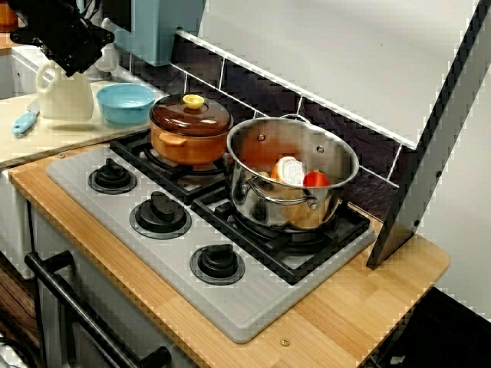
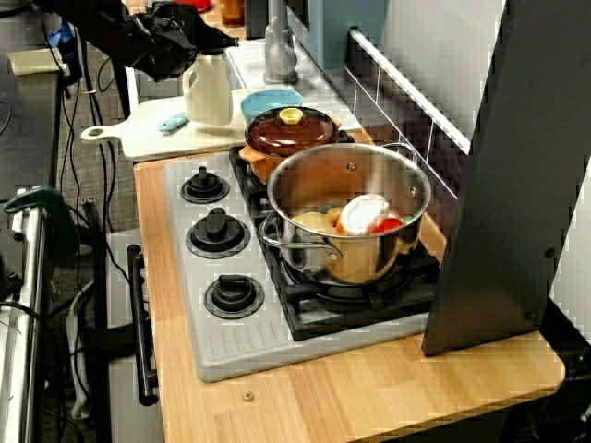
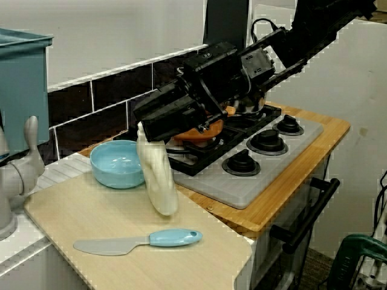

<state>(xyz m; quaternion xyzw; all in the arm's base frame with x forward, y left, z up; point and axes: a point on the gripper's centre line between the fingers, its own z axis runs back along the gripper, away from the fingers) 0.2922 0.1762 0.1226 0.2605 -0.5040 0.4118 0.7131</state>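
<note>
The end effector [image 3: 147,128] sits on the top of the cream jug [image 3: 158,181] and looks closed on its rim. The fingers themselves are lost against the dark housing, so how deep the bite goes cannot be told. The jug is over the cutting board [image 3: 72,208], toward the board's edge nearest the stove [image 1: 253,307] and just beside the blue bowl [image 3: 118,164]. In the view from the sink side it leans, its base swung out toward the board's front edge. Whether the lower rim rests on the board or hangs just off it cannot be made out.

A rim grip on a tall, smooth jug is likely to let it swing or slip, so the hold should be firm and any movement slow. The wrist is best brought level so the jug hangs upright before it is carried anywhere. The bowl is the closest thing to knock, so clearance on that side matters most. The blue-handled knife [image 3: 139,241] lies well apart near the front corner, and the brown lidded pot [image 1: 190,126] and steel pot [image 1: 291,165] stand on the burners.
</note>
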